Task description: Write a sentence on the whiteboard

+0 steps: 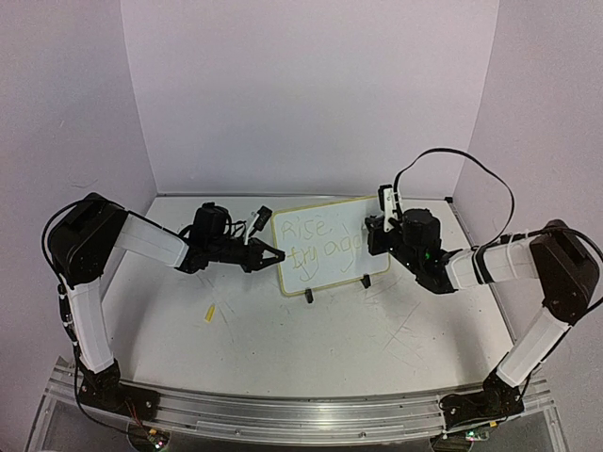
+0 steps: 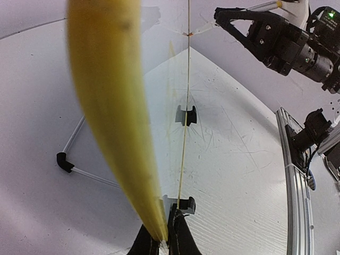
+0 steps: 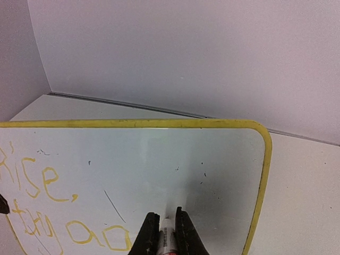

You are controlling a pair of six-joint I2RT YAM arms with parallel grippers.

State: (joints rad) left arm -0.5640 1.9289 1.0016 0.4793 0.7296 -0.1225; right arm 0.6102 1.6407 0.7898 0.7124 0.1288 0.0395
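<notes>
the one whiteboard (image 1: 325, 247) stands mid-bench on its two black clip feet (image 1: 308, 296), reading "rise, try aga" in yellow, so the sentence looks unfinished partway through its last word. the left tool (image 2: 161, 232) pinches the whiteboard's left rim. the right tool (image 3: 166, 217) clamps the one marker (image 3: 168, 239), its tip against the whiteboard's right half.

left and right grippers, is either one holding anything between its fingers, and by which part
The left gripper grips the whiteboard by the yellow rim of its left edge. The right gripper holds a marker by its barrel.
</notes>
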